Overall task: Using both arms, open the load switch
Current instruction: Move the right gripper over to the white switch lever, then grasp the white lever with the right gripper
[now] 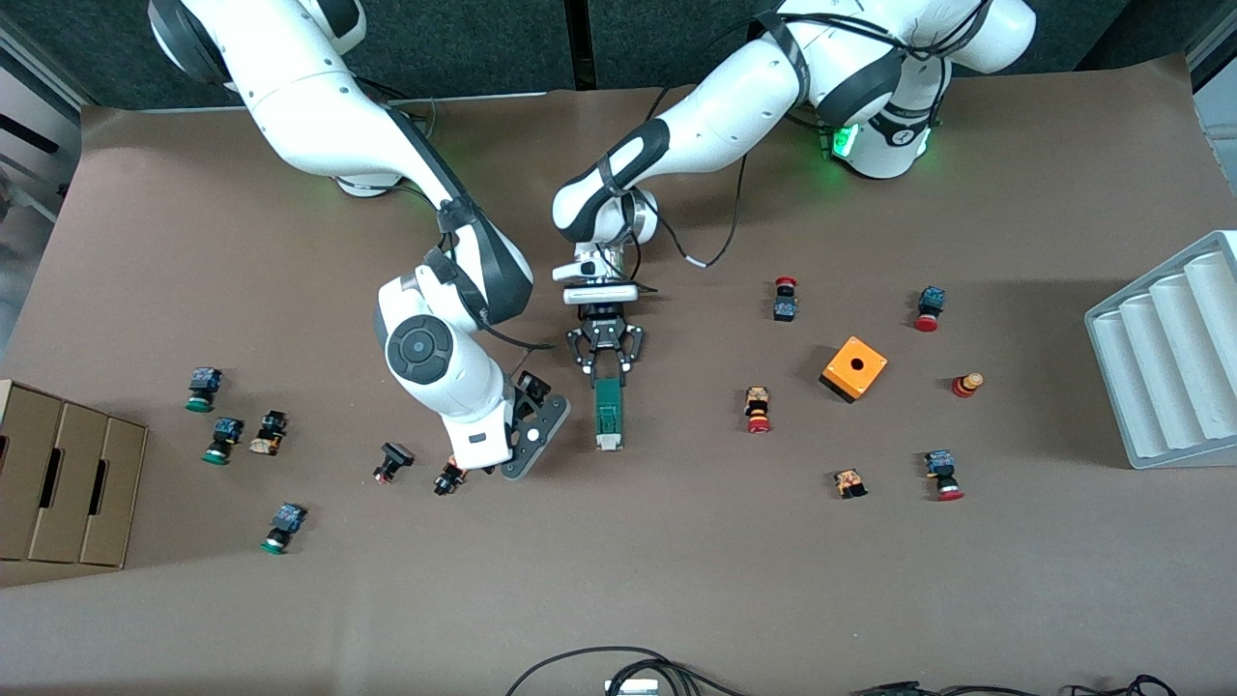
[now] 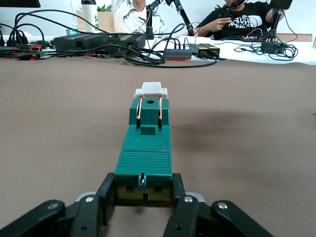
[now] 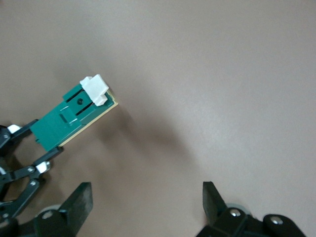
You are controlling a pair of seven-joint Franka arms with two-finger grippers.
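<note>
Left claw (image 2: 143, 202) grips load switch (image 2: 146, 148).

Bare worktop (image 1: 676, 541) surrounds the load switch's (image 1: 608, 411) white end, so my right gripper (image 1: 530, 425) has room; two push buttons (image 1: 420, 469) sit well clear of its flank.

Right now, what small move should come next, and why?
Probably bring the right gripper across to the switch's white end and close there. The left gripper is shut on the switch, while the right gripper hangs open beside it, holding nothing.
</note>
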